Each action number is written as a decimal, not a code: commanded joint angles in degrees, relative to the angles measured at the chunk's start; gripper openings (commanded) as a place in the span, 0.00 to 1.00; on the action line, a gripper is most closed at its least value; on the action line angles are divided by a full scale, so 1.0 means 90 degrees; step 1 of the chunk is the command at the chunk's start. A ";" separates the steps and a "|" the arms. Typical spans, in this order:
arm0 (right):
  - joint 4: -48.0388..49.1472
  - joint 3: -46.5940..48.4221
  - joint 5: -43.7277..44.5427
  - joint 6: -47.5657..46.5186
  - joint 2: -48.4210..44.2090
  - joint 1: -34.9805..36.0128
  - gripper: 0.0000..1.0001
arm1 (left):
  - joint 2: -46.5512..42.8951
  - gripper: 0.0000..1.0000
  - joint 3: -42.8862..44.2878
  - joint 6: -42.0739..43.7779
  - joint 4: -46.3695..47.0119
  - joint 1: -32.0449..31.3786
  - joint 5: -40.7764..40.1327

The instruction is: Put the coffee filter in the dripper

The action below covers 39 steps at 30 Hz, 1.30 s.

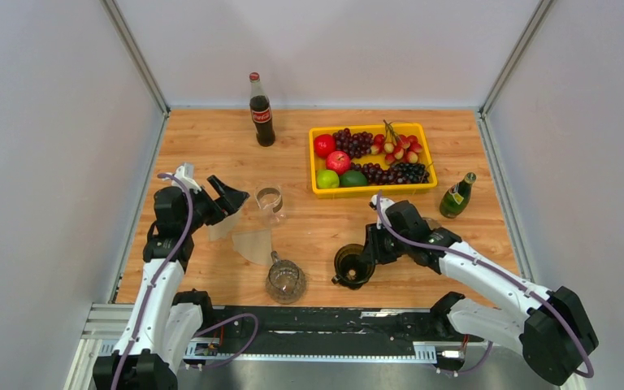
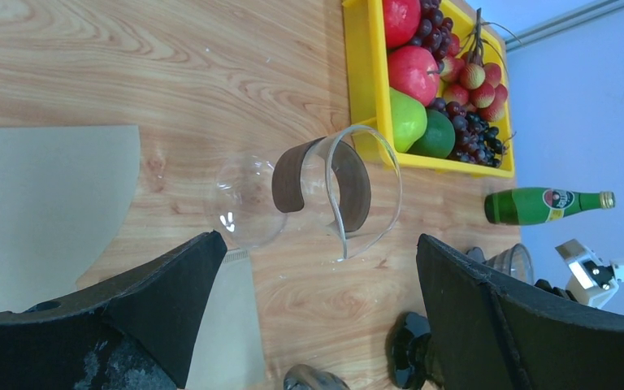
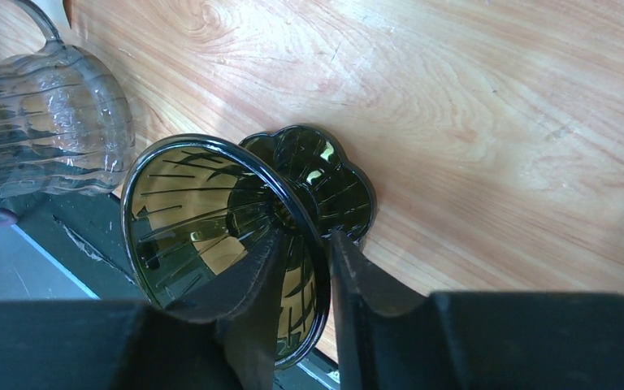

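A beige paper coffee filter (image 1: 253,244) lies flat on the wooden table, and a second one (image 1: 223,226) lies partly under my left gripper (image 1: 231,199). That gripper hangs open well above them with nothing between its fingers; in the left wrist view the filters (image 2: 41,211) show beside and below its left finger (image 2: 162,301). The dark, see-through dripper (image 1: 352,264) stands upright near the front edge. My right gripper (image 3: 307,237) is closing on the rim of the dripper (image 3: 211,203), one finger inside the cone and one outside.
A clear glass cup with a brown band (image 1: 270,201) stands between the arms. A ribbed glass jug (image 1: 284,280) sits at the front edge, left of the dripper. Farther back are a yellow fruit tray (image 1: 422,134), a cola bottle (image 1: 261,110) and a green bottle (image 1: 457,195).
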 commanded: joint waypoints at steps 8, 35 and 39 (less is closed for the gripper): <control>0.0178 0.0180 0.0154 0.0339 -0.0088 0.0167 0.04 | -0.0075 1.00 0.0092 -0.0049 0.0182 0.0009 0.0485; -0.1642 0.2888 -0.0780 0.1015 0.0961 -0.0662 0.00 | 0.0895 0.99 0.1263 0.2722 0.0124 -0.5283 -0.0702; -0.1701 0.2929 -0.1079 0.0937 0.1149 -0.0677 0.00 | 0.1295 0.93 0.1495 0.2913 0.0111 -0.5870 -0.1613</control>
